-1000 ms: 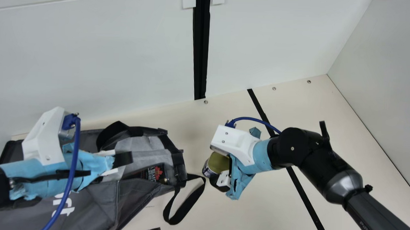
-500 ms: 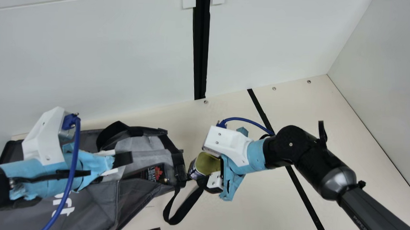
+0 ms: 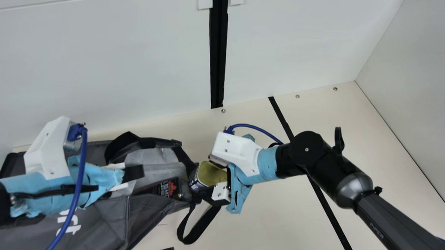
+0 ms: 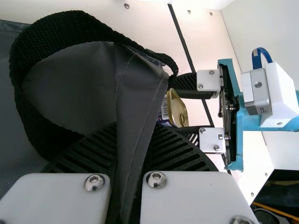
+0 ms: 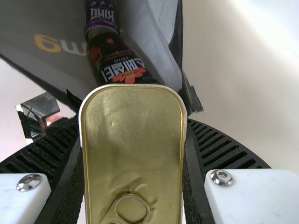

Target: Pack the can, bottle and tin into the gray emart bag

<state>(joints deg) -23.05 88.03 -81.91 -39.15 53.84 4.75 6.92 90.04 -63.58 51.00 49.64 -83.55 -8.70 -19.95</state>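
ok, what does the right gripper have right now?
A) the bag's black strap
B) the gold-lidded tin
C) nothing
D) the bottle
B: the tin, gold lid with its pull ring showing, is clamped between the two ribbed fingers of the right gripper, at the mouth of the gray bag.

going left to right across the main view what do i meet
white plastic housing on the left arm → dark bottle with a red leaf-like mark → gold-topped rounded tin → round black joint of the right arm
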